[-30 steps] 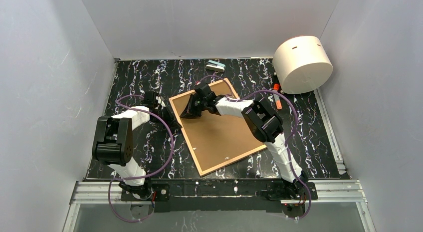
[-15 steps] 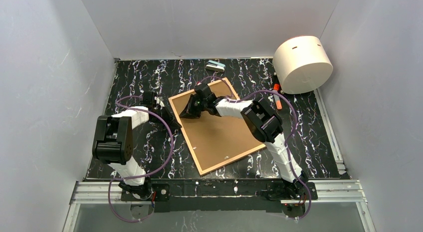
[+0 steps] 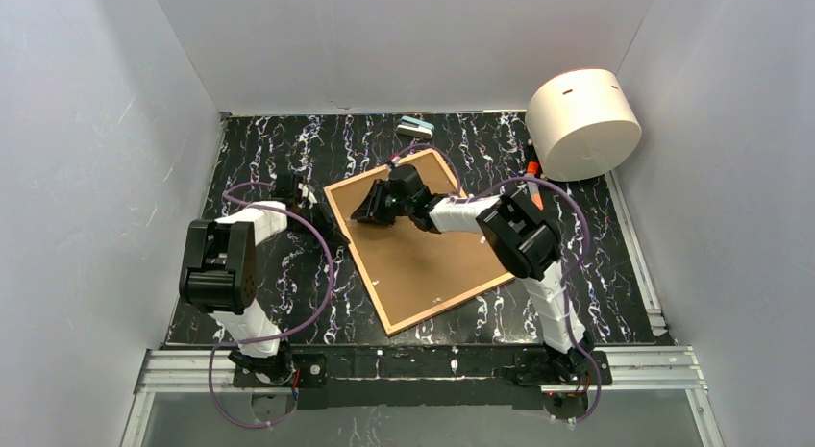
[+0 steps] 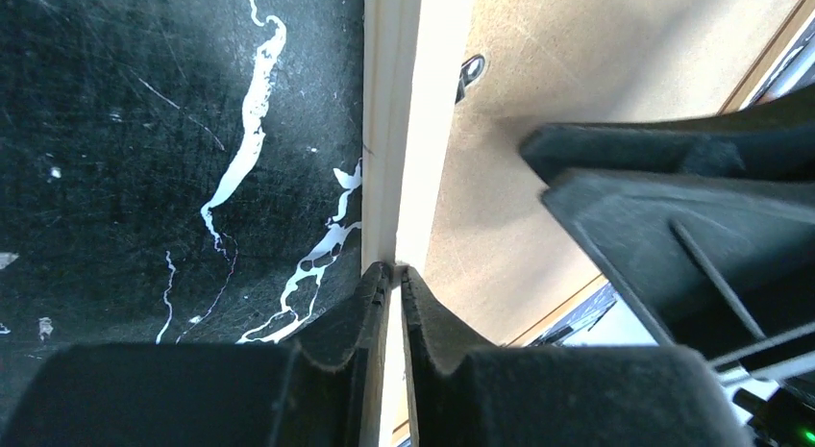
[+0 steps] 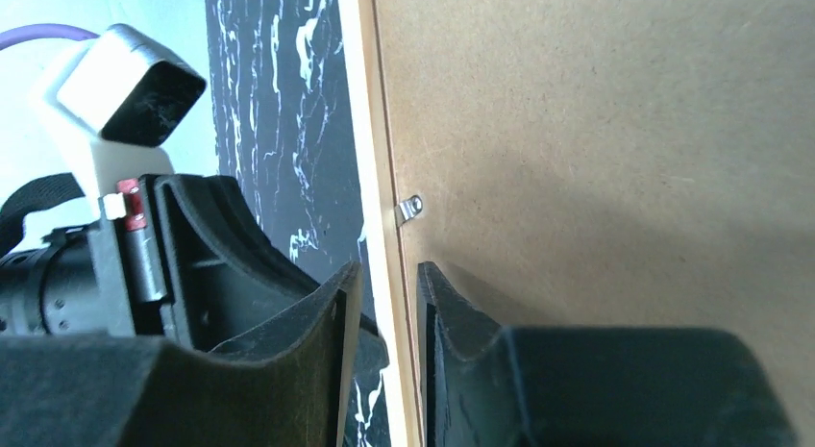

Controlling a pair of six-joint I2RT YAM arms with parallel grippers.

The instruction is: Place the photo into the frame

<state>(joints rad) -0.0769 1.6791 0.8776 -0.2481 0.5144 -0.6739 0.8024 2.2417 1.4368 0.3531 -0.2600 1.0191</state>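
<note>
The frame lies face down on the black marble table, its brown backing board up. The photo does not show in any view. My left gripper is at the frame's left edge; in the left wrist view it is shut on the light-wood edging. My right gripper reaches over the board's far left part. In the right wrist view it stands slightly open astride the edging, one finger on the board, near a metal clip.
A big white cylinder lies at the back right. A small teal object sits at the back wall, and an orange marker is beside the frame's right side. Grey walls enclose the table on three sides.
The right arm's elbow swung right and down, and its gripper shifted a little up and right over the board. The frame's far end moved slightly. The left arm stayed put.
</note>
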